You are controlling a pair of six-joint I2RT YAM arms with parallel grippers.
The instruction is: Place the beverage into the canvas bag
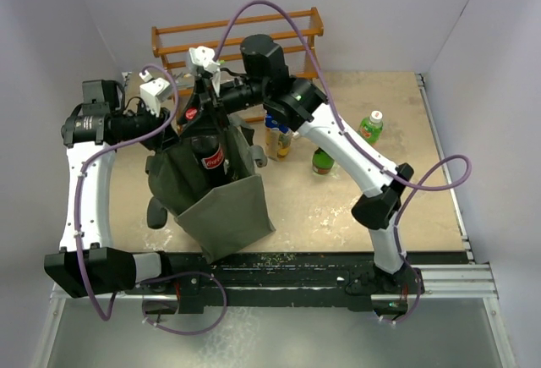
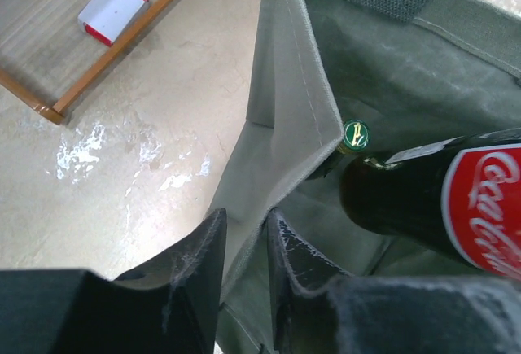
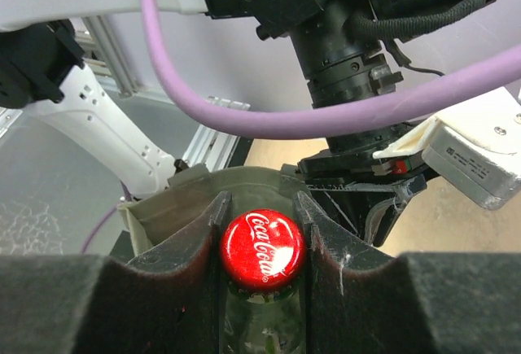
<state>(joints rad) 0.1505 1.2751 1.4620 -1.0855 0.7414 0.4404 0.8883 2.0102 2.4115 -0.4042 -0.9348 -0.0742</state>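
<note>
We find the right jaws pinching the cola bottle (image 3: 262,250) at its red-capped neck, its body hanging below them, partly down inside the canvas bag (image 1: 224,211). The left jaws clamp the bag's wall between them. We advise lowering straight and releasing only once the base seats.

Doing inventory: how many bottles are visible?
6: Coca-Cola bottle in the right gripper, partly inside the canvas bag; green-capped bottle within; four bottles right of it. More may be hidden.
</note>
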